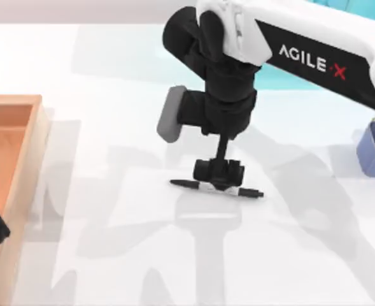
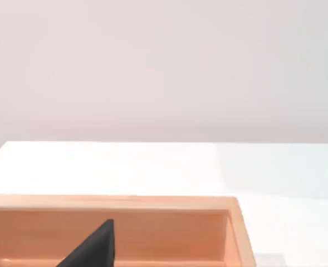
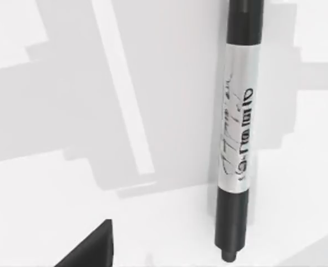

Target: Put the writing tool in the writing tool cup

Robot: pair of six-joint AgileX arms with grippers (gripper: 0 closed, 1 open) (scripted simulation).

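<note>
Right hand (image 1: 219,180) sits over marker (image 1: 216,187) mid-barrel; long axis runs left-right on surface (image 1: 111,223); grip state unclear; cup (image 1: 374,148) far right.

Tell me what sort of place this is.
Likely a simulated tabletop workbench: a plain white table, a marker pen under the right gripper, a wooden tray and a blue pen cup.

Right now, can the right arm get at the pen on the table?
Probably yes: the right gripper hangs directly over the pen, which lies flat on the bare table with nothing between them.
</note>
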